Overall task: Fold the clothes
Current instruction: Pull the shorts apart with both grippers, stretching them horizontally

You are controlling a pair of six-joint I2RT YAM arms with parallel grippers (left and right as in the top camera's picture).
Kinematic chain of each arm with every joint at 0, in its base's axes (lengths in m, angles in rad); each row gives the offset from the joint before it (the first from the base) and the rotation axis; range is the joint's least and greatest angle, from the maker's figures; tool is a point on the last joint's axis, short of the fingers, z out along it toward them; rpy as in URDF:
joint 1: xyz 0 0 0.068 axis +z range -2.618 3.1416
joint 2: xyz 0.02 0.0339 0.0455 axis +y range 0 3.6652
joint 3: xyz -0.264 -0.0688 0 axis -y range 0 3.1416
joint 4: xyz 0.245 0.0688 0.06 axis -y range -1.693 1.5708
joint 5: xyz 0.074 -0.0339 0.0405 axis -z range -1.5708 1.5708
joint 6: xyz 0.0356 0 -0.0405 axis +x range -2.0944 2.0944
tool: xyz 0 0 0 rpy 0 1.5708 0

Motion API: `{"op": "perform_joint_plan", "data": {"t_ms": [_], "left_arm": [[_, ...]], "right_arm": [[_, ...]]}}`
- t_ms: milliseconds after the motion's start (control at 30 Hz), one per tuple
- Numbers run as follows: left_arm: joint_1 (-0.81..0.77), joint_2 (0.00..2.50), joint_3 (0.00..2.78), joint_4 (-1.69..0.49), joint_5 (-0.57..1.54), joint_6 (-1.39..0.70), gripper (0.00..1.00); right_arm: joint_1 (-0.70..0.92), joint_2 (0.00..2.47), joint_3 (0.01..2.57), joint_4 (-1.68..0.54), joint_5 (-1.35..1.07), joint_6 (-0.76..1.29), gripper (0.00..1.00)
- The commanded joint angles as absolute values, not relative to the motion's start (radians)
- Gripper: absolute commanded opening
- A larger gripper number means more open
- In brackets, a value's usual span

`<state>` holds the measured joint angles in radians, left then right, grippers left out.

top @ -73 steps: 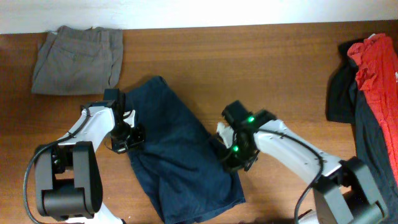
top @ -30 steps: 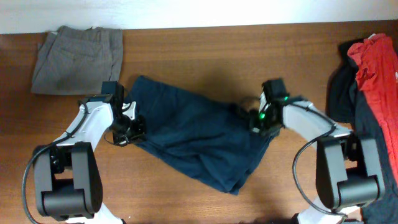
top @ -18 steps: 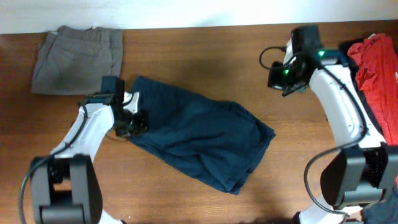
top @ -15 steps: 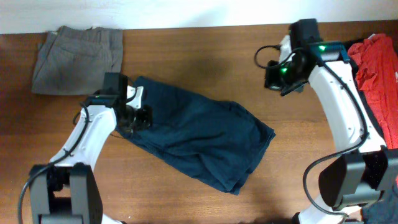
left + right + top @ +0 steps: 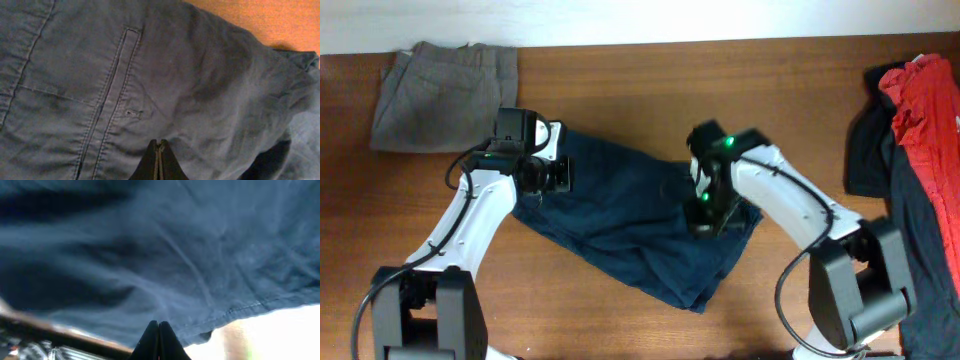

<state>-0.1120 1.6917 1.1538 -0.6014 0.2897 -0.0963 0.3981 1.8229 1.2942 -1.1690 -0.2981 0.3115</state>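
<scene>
The dark navy-blue trousers (image 5: 620,225) lie crumpled and doubled over in the middle of the table. My left gripper (image 5: 563,176) is over their upper left corner. In the left wrist view this gripper (image 5: 160,144) is shut, tips above the navy cloth (image 5: 190,85) beside a pocket seam, nothing seen between them. My right gripper (image 5: 703,218) is low over the right part of the trousers. It (image 5: 158,325) is shut too, close to the hem of the blurred navy cloth (image 5: 190,255).
Folded grey-khaki trousers (image 5: 445,95) lie at the back left of the wooden table (image 5: 650,80). A red garment (image 5: 925,110) on black ones (image 5: 870,150) is heaped at the right edge. Bare wood lies in front and behind.
My right arm has swung from the back right of the table down onto the trousers' right side. The left gripper has shifted right and back over their corner. The trousers have barely moved.
</scene>
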Motion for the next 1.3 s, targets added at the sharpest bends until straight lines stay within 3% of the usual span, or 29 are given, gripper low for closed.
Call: {"op": "perform_joint_plan", "data": {"t_ms": [0,767,1267], "left_arm": [[-0.112,1.721,1.162,-0.594,0.263,-0.050,0.01],[-0.108,1.906,1.162,-0.562,0.164,-0.068,0.01],[-0.084,1.905,1.162,-0.736,0.077,-0.370,0.01]], "right_arm": [[0.401,1.822,1.184,-1.110,-0.310,0.384,0.04],[0.375,1.822,0.914,-0.761,-0.412,0.464,0.04],[0.007,1.822,0.917,-0.688,-0.278,0.410,0.04]]}}
